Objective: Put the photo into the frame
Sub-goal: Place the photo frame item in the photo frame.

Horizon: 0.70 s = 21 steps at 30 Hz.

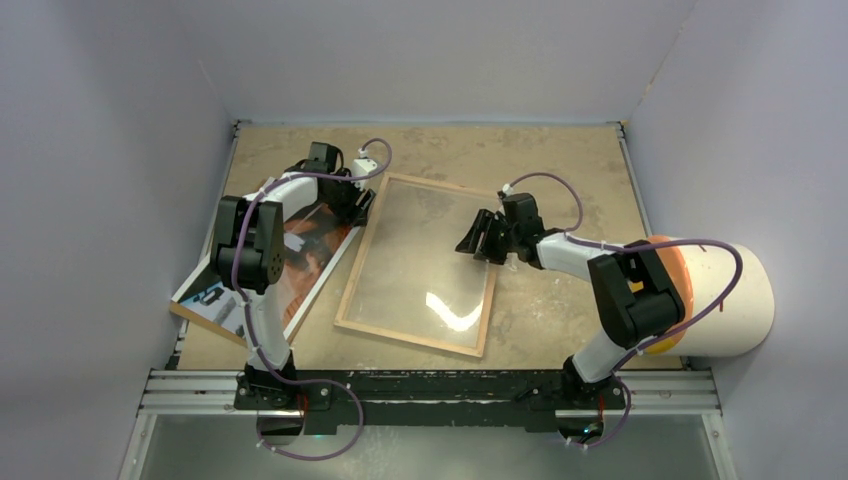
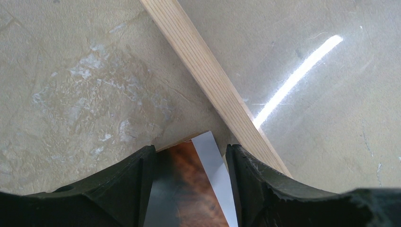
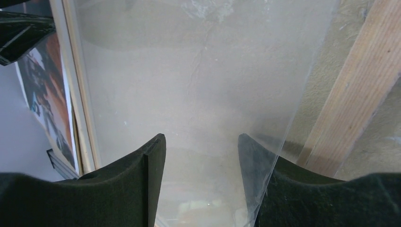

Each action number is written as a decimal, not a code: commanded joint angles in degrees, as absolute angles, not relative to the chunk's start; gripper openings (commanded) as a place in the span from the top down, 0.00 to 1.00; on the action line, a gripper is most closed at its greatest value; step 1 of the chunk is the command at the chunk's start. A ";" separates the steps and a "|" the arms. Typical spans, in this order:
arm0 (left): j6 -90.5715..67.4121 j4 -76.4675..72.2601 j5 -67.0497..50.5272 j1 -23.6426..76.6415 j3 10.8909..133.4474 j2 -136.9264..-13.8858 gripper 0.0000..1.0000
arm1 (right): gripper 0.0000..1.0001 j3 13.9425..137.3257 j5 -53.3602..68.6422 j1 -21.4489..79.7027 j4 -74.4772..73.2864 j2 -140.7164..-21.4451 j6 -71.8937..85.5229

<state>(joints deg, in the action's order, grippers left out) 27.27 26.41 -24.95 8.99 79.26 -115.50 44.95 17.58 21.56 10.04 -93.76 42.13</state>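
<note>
**Item: the photo (image 1: 315, 245).** We recorded it lying flat at the left of the table (image 1: 560, 170), outside the frame (image 1: 410, 337). Its far corner sat just beside the frame's left rail.

**Item: the frame.** It lay wood face up at the centre, with a clear sheet (image 1: 420, 250) partly resting in it.

**Item: left gripper (image 2: 189, 151).** Its fingers stood apart, straddling the photo's white-bordered corner. We saw nothing clamped.

**Item: right gripper (image 3: 201, 142).** Its fingers were likewise apart, astride the sheet's raised right edge with one beneath it, and we saw nothing pinched.

**Hazards, as we judged them.**
- The print was thin and lay flat, so closing on it could scrape the table and crease the corner.
- The glossy surface could slip from the pads.
- Dragging the photo might catch the rail and shove the frame.
- A low right gripper could knock the sheet askew.
</note>
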 commanded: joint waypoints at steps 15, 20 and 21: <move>27.26 35.09 -26.15 9.06 75.99 -117.19 0.41 | 0.27 52.15 6.36 22.24 -3.65 -90.36 35.60; 27.41 34.99 -26.10 9.07 75.81 -117.16 0.41 | 0.19 53.48 4.98 22.21 -6.42 -89.37 34.40; 27.46 34.98 -26.10 9.11 75.78 -117.11 0.41 | 0.19 53.52 5.04 22.23 -6.94 -89.20 34.26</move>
